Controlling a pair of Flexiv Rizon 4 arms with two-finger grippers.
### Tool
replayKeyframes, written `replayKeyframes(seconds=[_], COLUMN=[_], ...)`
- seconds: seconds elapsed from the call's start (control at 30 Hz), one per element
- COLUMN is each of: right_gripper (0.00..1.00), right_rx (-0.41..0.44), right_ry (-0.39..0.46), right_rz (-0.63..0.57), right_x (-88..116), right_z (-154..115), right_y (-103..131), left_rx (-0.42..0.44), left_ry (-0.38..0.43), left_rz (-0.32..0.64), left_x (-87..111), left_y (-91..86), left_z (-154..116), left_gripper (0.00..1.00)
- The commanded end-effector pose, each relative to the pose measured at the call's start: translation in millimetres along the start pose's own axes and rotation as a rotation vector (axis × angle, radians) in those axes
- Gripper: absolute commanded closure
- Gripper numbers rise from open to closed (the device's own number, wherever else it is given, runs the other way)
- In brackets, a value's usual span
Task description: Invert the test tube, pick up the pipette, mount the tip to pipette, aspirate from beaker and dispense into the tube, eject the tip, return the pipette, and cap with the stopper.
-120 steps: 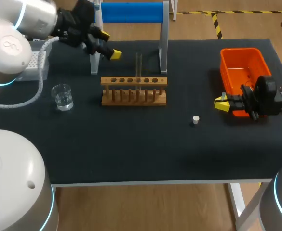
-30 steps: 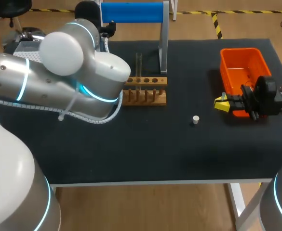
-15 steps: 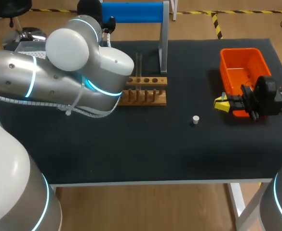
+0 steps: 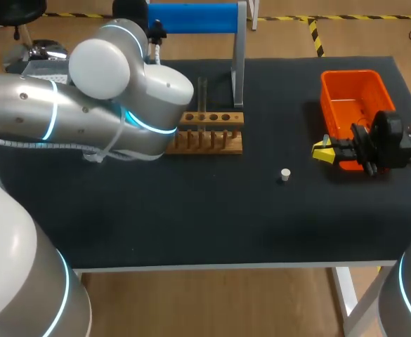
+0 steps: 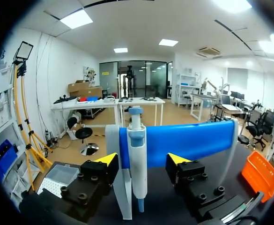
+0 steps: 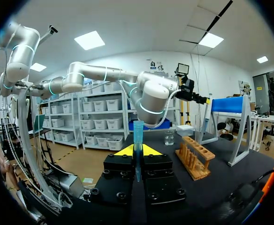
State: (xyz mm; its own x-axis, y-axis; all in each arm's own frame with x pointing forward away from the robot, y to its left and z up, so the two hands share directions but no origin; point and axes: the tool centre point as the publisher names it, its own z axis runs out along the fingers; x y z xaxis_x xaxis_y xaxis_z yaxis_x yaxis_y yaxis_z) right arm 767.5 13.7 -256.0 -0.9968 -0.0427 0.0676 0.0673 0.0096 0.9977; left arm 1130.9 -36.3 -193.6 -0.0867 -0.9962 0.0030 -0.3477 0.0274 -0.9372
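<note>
Left gripper [image 5: 142,158] is spread wide at the blue stand [image 5: 188,140], with the pipette [image 5: 137,178] hanging right between its fingers and neither one touching it. Right gripper [image 6: 137,151] is clamped on a blue tip [image 6: 138,133] standing upright. Ahead of it are the wooden rack [image 6: 195,161] and the beaker [image 6: 169,137]. The stopper [image 4: 284,174] lies near the right gripper.

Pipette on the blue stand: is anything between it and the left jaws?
Nothing visible. The pipette hangs from the blue stand straight ahead of the open left jaws; the stand's white post stands close beside it.
</note>
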Motion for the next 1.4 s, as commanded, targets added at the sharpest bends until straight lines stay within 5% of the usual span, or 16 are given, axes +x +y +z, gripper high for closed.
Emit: replayKeyframes(seconds=[0.03, 0.67, 0.93, 1.4], right_gripper=[1.0, 1.0, 1.0, 1.0], right_rx=[0.002, 0.002, 0.002, 0.002], right_ry=[-0.001, -0.001, -0.001, -0.001], right_rz=[0.0, 0.0, 0.0, 0.0], right_x=[1, 1, 1, 1], right_z=[0, 0, 0, 0], right_y=[0, 0, 0, 0], left_rx=[0.003, 0.006, 0.002, -0.005], left_ry=[-0.001, -0.006, -0.005, -0.003], left_rz=[0.001, 0.004, 0.006, 0.004], left_x=[-0.5, -7.2, -8.5, -8.5], left_y=[0.2, -3.4, -1.9, 0.8], left_z=[9, 26, 32, 39], left_gripper=[0.4, 0.38, 0.51, 0.54])
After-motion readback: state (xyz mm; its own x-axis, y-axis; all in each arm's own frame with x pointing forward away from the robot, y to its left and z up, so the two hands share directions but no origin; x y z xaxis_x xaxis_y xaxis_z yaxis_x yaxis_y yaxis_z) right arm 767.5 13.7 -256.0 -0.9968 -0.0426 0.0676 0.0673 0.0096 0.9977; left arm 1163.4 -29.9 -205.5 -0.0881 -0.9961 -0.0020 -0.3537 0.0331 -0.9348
